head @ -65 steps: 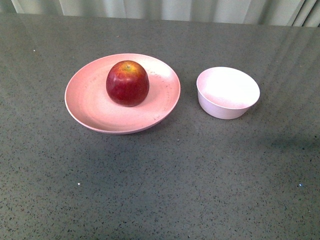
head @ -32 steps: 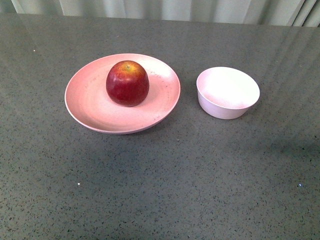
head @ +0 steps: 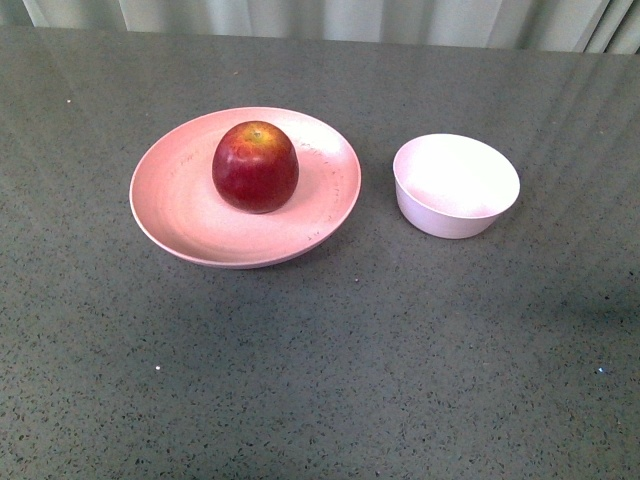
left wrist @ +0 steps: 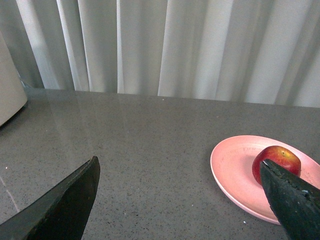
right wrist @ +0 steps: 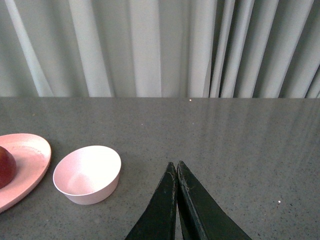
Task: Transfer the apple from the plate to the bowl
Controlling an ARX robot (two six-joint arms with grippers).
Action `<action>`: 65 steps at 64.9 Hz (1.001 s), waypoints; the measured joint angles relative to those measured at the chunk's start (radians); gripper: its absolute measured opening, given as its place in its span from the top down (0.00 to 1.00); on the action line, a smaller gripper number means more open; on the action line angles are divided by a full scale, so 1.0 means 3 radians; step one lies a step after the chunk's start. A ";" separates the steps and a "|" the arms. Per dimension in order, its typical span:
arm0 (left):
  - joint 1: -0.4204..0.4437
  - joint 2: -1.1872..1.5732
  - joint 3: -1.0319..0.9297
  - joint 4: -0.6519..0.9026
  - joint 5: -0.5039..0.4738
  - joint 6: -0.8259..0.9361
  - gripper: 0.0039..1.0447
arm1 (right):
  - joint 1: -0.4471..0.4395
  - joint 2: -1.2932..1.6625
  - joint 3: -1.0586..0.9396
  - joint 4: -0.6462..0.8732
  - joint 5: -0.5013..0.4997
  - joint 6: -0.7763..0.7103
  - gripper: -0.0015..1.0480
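— What is the surface like?

— The countertop is dark grey with fine pale flecks, like polished stone. It is glossy, and soft streaks of light lie across its far part. Along its far edge hangs a pale grey-white pleated curtain, which fills the background of both wrist views.

— Where is the apple?

— The apple sits upright on the pink plate, a little toward the plate's far side, with its yellow-orange stem patch facing up. In the front view the plate lies left of centre. The small bowl stands to the right of the plate, near it but not touching. Its smooth pale inside is open to view.

— And the robot's grippers?

— They appear only in their own wrist views. The left gripper has its jaws spread wide. Its two dark fingers frame a stretch of bare countertop, and one fingertip overlaps the edge of the apple in that view. The front view shows nothing close to the plate. The right gripper has its fingers pressed together tip to tip, with nothing between them. The bowl and a slice of the plate sit on the countertop off to one side of it.

— Anything else in the room?

— A pale rounded object shows at the edge of the left wrist view. What it is cannot be told.
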 joint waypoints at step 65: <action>0.0000 0.0000 0.0000 0.0000 -0.0001 0.0000 0.08 | 0.0000 -0.0890 0.0001 -0.0909 0.0000 -0.0001 0.58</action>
